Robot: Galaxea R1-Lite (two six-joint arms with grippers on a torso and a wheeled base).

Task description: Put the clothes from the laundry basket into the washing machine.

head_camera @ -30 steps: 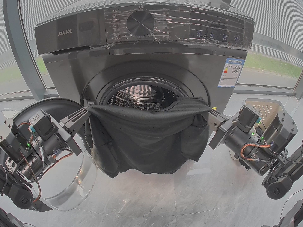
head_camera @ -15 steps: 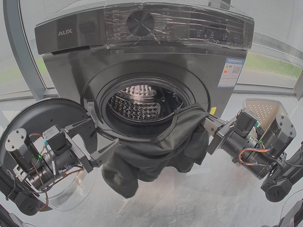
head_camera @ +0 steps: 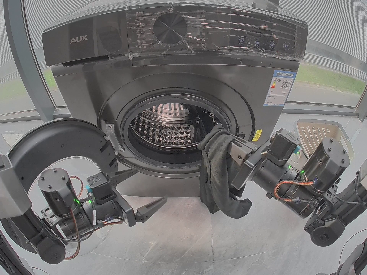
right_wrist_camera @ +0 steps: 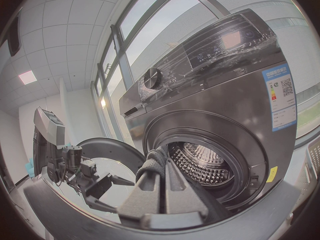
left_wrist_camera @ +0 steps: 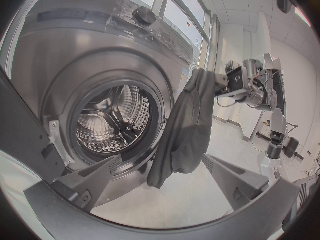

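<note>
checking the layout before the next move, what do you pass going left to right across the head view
open door → left gripper → dark garment → right gripper → laundry basket

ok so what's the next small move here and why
Probably bring the left gripper to the hanging lower part of the dark grey cloth garment and close on it, while the right gripper keeps its hold: the garment hangs outside at the opening's right rim, and the open left gripper sits low, apart from it.

Left hand and right hand have grey wedge-shaped fingers with screw holes. Behind each sit black cylindrical motors, green lights and looping orange-and-black cables.
</note>
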